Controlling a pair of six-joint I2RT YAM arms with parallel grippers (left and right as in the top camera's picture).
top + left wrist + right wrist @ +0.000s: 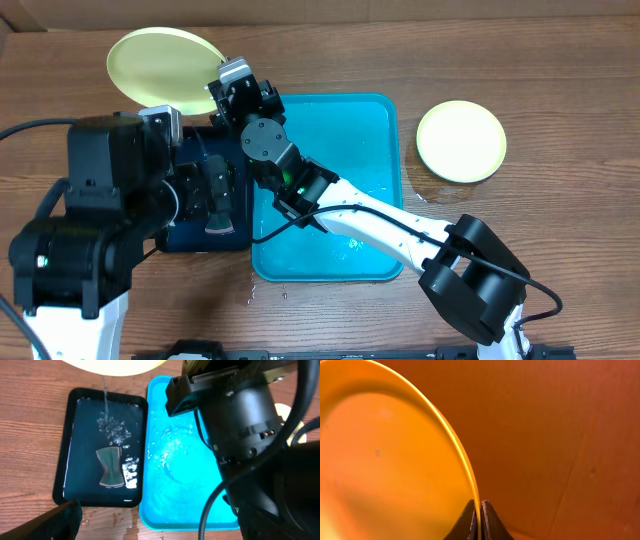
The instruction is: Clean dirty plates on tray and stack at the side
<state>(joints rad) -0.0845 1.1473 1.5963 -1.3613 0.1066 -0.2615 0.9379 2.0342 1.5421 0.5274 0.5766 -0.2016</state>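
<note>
The right gripper (480, 516) is clenched on the rim of a lime plate (160, 62), its 2 fingertips pinching the edge. It holds the plate tilted in the upper left of the overhead frame, above the far end of the dark tray (67, 450). A thin stream of water (105, 397) falls from the plate into that tray, where a green sponge (111, 466) lies in shallow water. The left gripper (212, 188) hangs over the dark tray, fingers spread wide, grasping nothing. The turquoise tray (370, 130), wet, sits mid-frame just beside the dark tray. A 2nd plate (461, 141), also lime, rests on the table (560, 80) at the right, near the turquoise tray's upper right corner
</note>
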